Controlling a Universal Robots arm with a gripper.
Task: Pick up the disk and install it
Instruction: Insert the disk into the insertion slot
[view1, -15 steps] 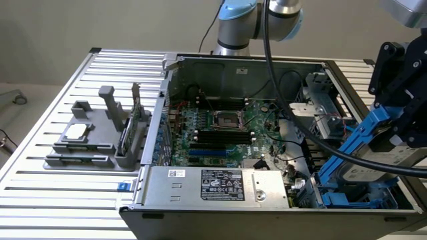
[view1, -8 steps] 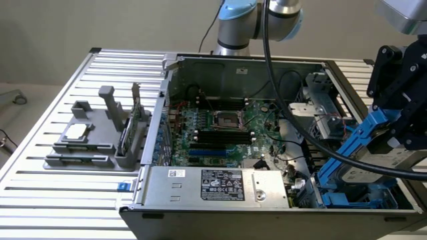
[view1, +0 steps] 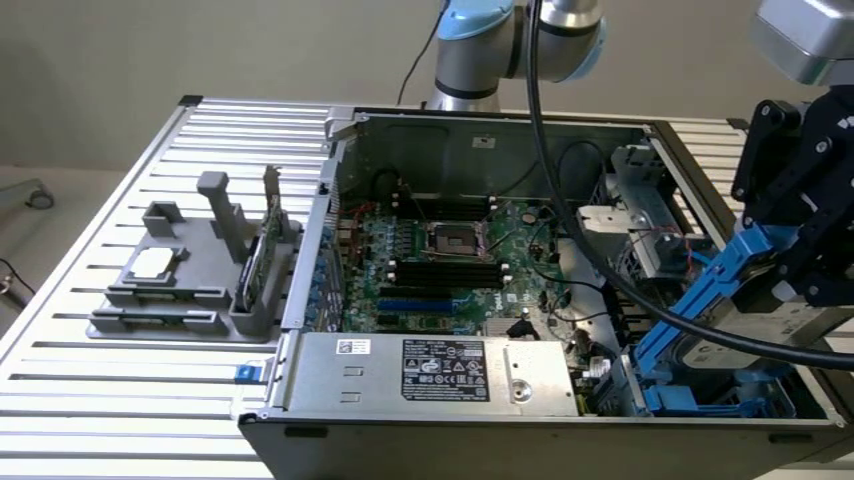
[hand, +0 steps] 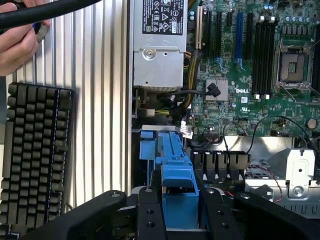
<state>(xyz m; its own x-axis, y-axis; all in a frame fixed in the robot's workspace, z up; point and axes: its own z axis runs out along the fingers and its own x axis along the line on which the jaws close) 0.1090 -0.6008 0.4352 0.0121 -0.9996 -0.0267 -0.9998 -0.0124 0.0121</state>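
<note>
Disk (view1: 714, 290) clamped in hand (hand: 182, 200), tilted over drive-bay corner of open PC case (view1: 534, 450).

The blue-railed silver disk (view1: 714, 290) is gripped, steeply tilted, over the case's drive bay (view1: 727, 402).

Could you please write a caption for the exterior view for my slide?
The gripper holds the blue-railed disk tilted over the open computer case.

Bright, even light with soft shadows
</note>
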